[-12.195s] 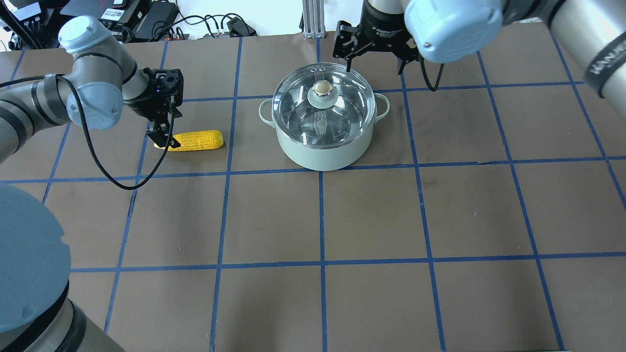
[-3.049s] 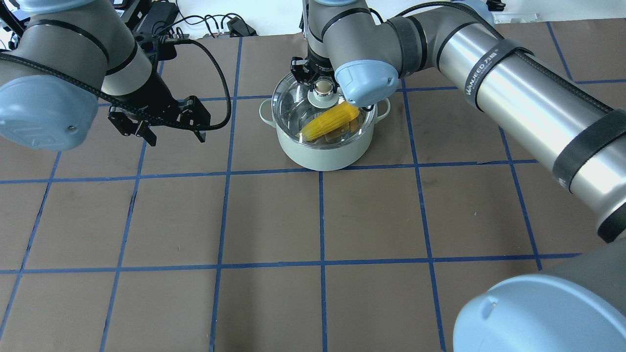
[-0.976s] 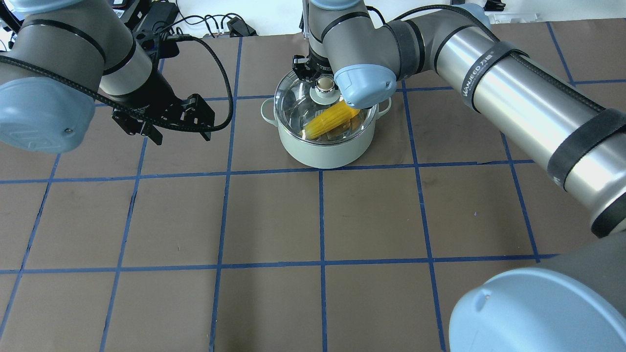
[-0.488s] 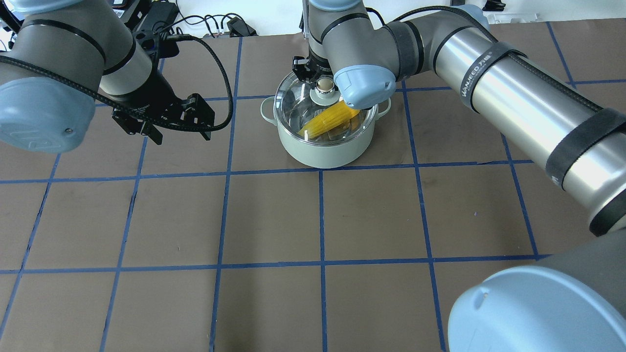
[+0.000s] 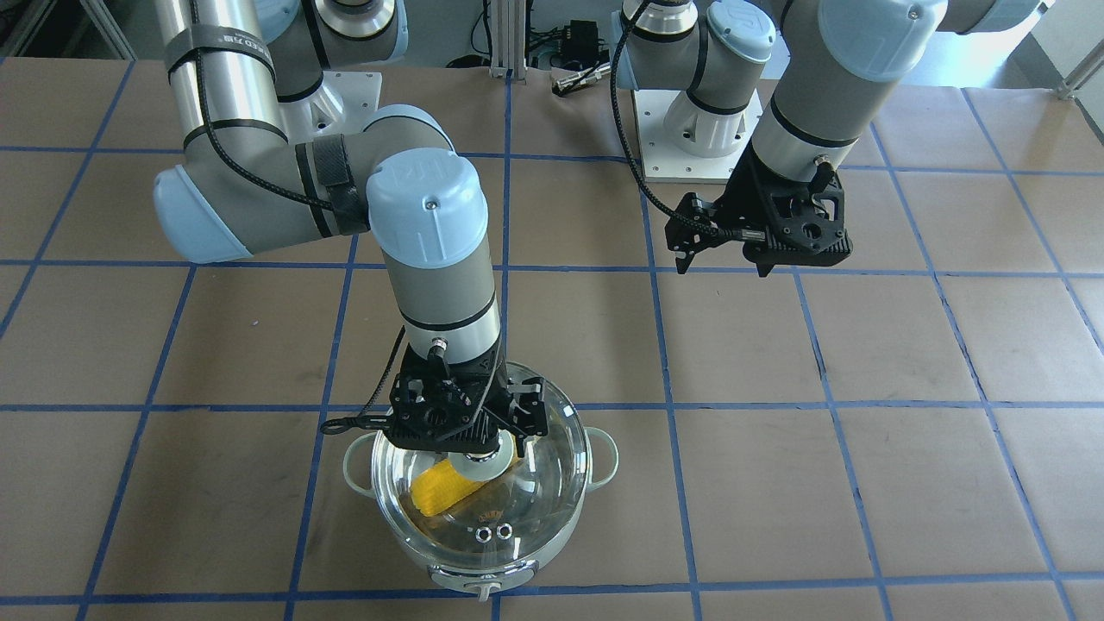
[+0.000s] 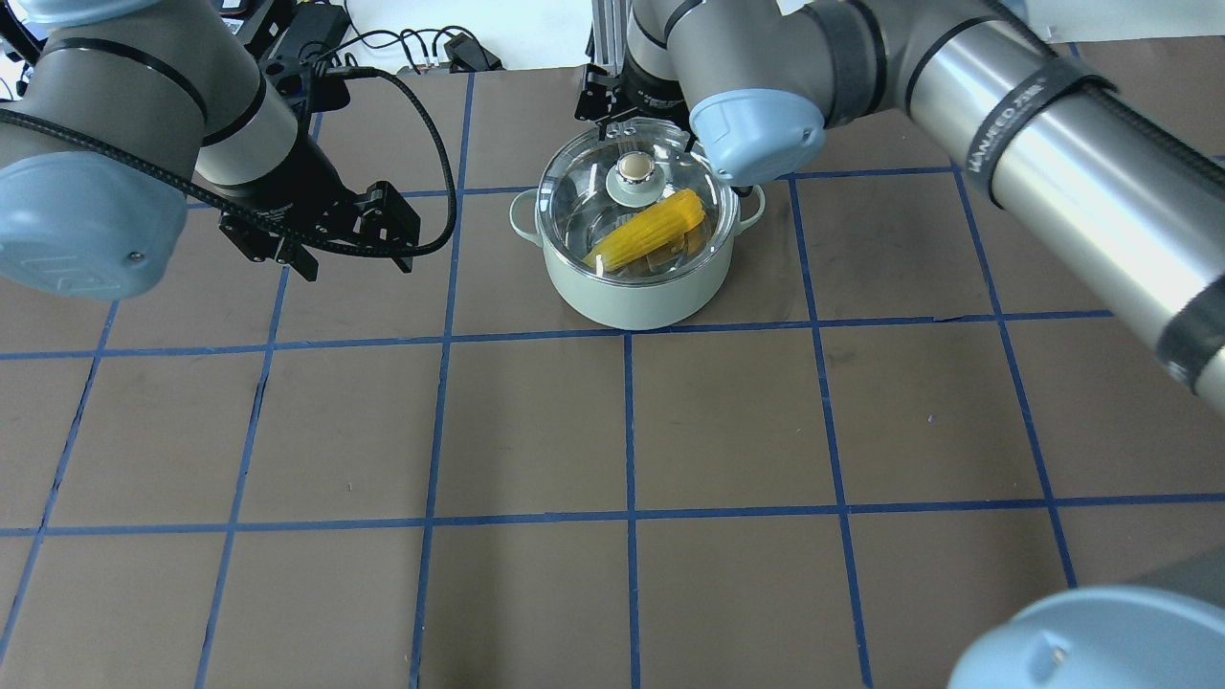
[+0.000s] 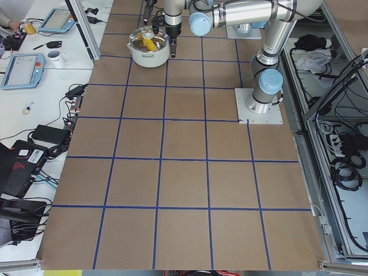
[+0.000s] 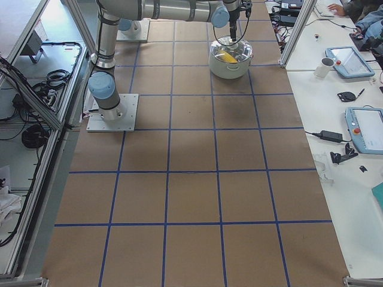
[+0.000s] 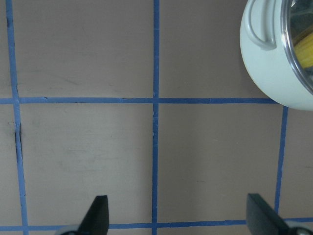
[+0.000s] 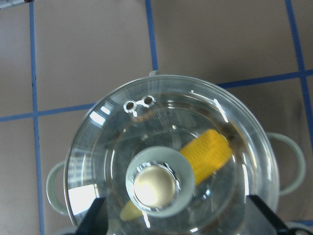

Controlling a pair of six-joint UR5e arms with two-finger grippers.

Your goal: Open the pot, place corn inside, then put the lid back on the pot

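Note:
The pale mint-green pot (image 6: 632, 297) stands at the far middle of the table. The clear glass lid (image 6: 584, 196) sits flat on it, its beige knob (image 6: 634, 170) free. The yellow corn (image 6: 646, 230) lies inside, seen through the glass. My right gripper (image 5: 470, 440) is open and hovers just above the knob, not touching it; the right wrist view shows the knob (image 10: 154, 186) and the corn (image 10: 208, 152) below the spread fingers. My left gripper (image 6: 345, 260) is open and empty, above bare table to the left of the pot, whose side shows in the left wrist view (image 9: 266, 73).
The brown table (image 6: 632, 431) has a grid of blue tape lines. Cables and power supplies (image 6: 402, 48) lie past the far edge. An aluminium post (image 6: 605, 33) stands just behind the pot. A bench with tablets and a mug (image 8: 326, 67) runs along the table's far side.
My right gripper has let go of the lid knob and lifted up and back from it. The lid stays seated on the pot. The left arm has moved up from where the corn lay on the table.

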